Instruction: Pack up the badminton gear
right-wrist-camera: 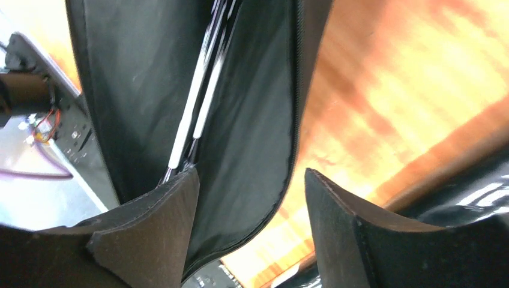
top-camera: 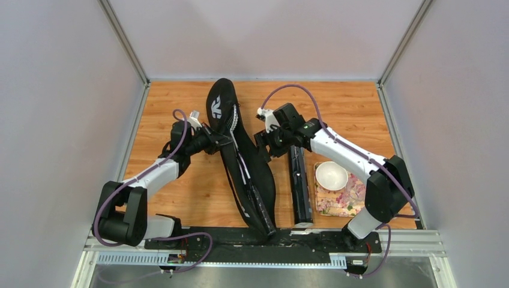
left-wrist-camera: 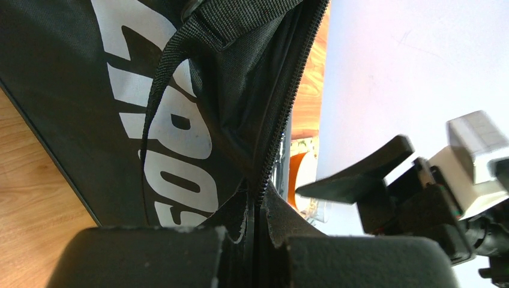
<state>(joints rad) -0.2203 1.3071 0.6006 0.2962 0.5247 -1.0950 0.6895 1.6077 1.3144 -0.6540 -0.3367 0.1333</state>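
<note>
**Bag pinched on left, right gripper spread**

Bag [top-camera: 240, 162] lies lengthwise mid-table with its zip side open. At the bag's left edge near the wide end, left gripper [left-wrist-camera: 255, 237] is clenched on the zipper edge. At the bag's right edge, right gripper [right-wrist-camera: 252, 180] is released, fingers spread and gripping nothing. Inside the bag, rackets [right-wrist-camera: 193, 114] show as pale shafts. Just right of the bag, tube [top-camera: 300, 186] lies flat. Further right of the bag, bowl [top-camera: 331, 175] sits on tray [top-camera: 348, 204].
</note>
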